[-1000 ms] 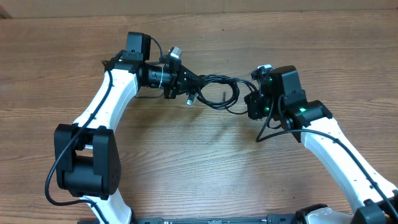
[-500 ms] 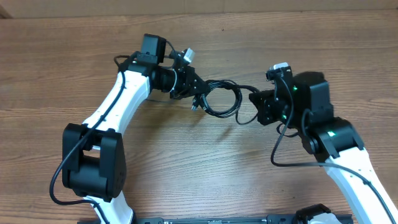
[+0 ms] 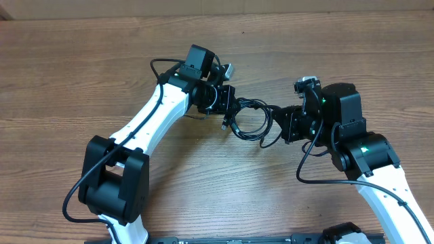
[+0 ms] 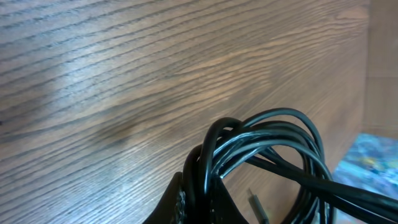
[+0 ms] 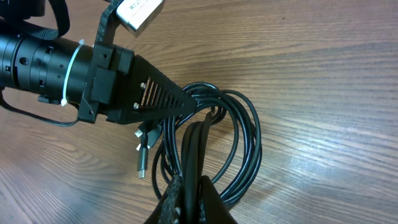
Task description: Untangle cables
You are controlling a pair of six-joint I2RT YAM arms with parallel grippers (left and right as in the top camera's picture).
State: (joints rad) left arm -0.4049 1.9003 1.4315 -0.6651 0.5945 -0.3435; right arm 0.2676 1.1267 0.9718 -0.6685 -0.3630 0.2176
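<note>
Though wound into one loose coil, cables [image 3: 249,119]: thin, black, strung from left tool [image 3: 230,110] to right tool [image 3: 274,131]; midway between table's left and right edges, nearer far edge.
Left tool: clamped on coil's left side.
Right tool: clamped on cable drawn out from coil.
Plugs [image 5: 142,157]: silver-tipped, dangling just beside left tool.
Table [image 3: 81,74]: wood-grain.
</note>
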